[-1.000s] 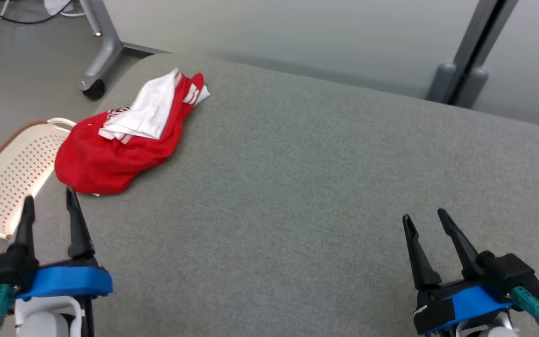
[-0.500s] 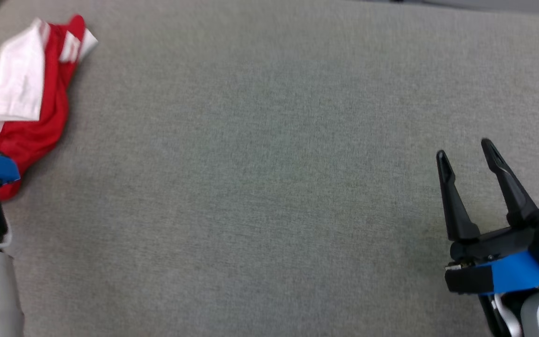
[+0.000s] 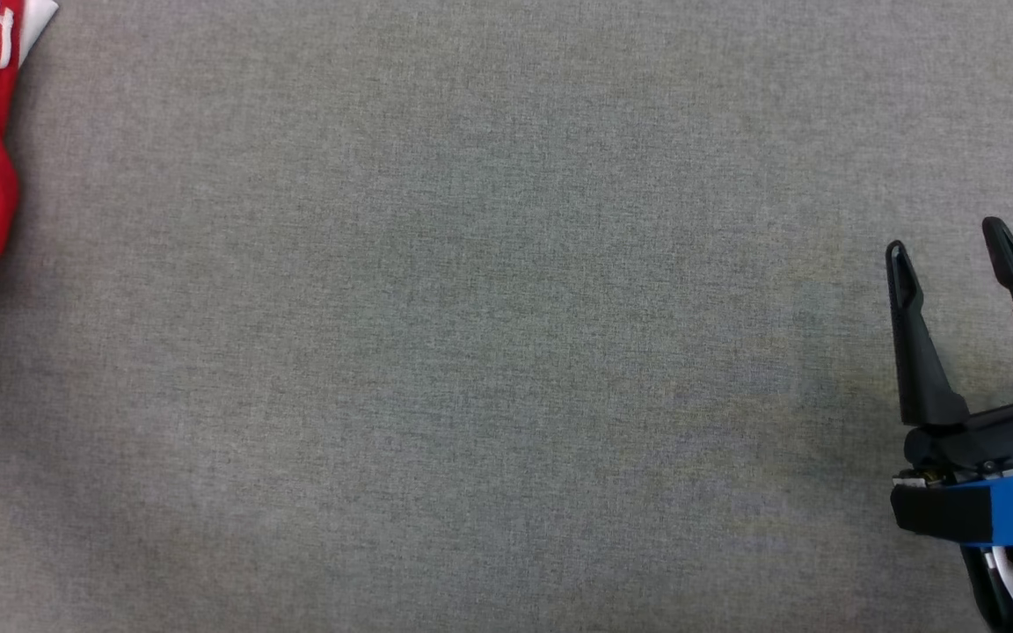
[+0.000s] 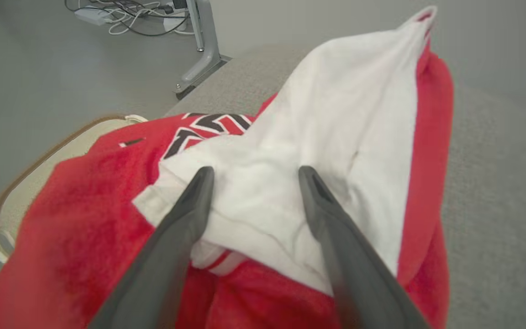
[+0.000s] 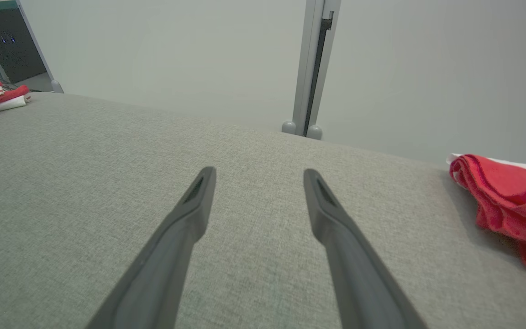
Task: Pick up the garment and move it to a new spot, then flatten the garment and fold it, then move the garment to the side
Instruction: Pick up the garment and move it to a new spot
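Presently both tools stand apart, left tool (image 4: 251, 176) over one red-and-white garment (image 4: 349, 114), right tool (image 3: 946, 239) over cushion (image 3: 471, 352).

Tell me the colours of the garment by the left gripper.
The garment is red and white with black markings; clearest in left wrist view.

A broad grey woven-fabric surface (image 3: 506, 352) stretches wide. Beside its edge sits a cream plastic basket with a brown rim (image 4: 44, 164), near a grey metal table leg (image 4: 201, 50) and tangled floor cables (image 4: 117, 18).
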Robot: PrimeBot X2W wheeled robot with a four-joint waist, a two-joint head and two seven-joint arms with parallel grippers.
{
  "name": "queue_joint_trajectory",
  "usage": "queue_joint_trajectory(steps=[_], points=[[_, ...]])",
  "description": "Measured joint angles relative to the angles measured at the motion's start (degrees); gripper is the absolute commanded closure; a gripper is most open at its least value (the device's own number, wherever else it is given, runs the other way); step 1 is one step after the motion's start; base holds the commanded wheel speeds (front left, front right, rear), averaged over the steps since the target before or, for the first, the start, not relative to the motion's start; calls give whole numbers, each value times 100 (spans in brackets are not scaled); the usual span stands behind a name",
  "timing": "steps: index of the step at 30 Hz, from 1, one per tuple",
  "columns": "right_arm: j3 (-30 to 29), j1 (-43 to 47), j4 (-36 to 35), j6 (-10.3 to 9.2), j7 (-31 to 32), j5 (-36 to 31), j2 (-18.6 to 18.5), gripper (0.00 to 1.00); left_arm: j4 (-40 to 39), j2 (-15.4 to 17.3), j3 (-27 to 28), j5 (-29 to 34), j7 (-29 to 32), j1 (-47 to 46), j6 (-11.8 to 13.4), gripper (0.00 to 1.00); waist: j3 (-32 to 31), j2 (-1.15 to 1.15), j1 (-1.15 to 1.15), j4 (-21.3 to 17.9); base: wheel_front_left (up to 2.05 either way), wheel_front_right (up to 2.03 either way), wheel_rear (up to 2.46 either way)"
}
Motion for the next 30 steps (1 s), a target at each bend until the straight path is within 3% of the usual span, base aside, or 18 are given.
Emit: queue_joint_trajectory(steps=[11,12,13,14,15,24,30], points=[[1,40,-105,0,86,0,-35,0,679,42,-599,-1036,1517,-282,-11,0,-46,-2,-2,9,0,0,0],[16,41,-103,0,86,0,-34,0,710,64,-651,-1080,1675,-301,-11,18,-61,-2,-2,2,0,0,0],[32,41,-98,0,86,0,-33,0,727,110,-717,-1085,1755,-320,-19,52,-75,-2,-2,-10,0,0,0],[38,42,-93,0,85,0,-30,0,746,141,-749,-1098,1762,-318,-27,72,-87,-2,-2,-23,0,0,0],[46,42,-78,0,82,1,-27,0,758,169,-772,-1132,1762,-315,-27,100,-102,-2,-2,-38,0,0,0],[170,38,208,0,-110,101,94,0,636,357,-1224,-1333,1373,-153,-27,100,-349,-1,-1,-194,0,0,0],[278,19,520,0,-347,188,234,0,242,657,-1682,-1443,853,-257,-27,100,-637,-1,-1,-336,0,0,0]])
